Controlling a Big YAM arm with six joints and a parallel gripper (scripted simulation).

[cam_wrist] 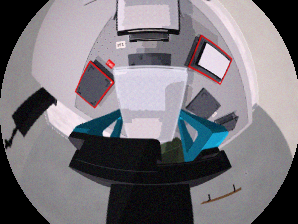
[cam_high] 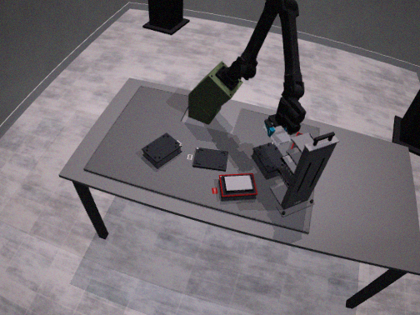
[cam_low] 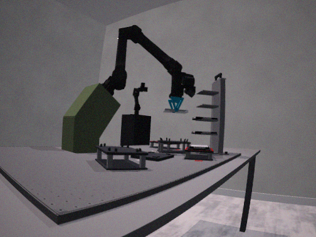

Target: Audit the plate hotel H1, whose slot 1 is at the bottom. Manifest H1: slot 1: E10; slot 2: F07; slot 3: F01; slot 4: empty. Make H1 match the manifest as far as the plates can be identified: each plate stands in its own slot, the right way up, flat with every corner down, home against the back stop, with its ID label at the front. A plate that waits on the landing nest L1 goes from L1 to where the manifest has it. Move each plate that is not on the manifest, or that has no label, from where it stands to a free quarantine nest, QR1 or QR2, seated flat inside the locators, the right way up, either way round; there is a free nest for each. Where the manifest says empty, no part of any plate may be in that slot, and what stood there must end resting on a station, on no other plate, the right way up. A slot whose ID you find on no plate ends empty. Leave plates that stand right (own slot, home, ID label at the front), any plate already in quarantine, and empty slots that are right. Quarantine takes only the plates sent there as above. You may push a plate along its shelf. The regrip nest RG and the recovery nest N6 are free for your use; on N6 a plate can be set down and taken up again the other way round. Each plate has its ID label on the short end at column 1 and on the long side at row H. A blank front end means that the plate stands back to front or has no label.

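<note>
Plate point(cam_low: 175, 110) is hanging level in the gripper point(cam_low: 175, 106), held in the air in front of the plate hotel point(cam_low: 218, 116) and well above the table point(cam_low: 200, 175). Fingers are standing wide, clamping the plate across its short width; in the wrist view its long axis is running straight ahead between them. Hotel shelves are lying to one side of the carried plate, at about the height of the upper slots. Quarantine nest point(cam_high: 237, 185) below is already carrying a plate.
</note>
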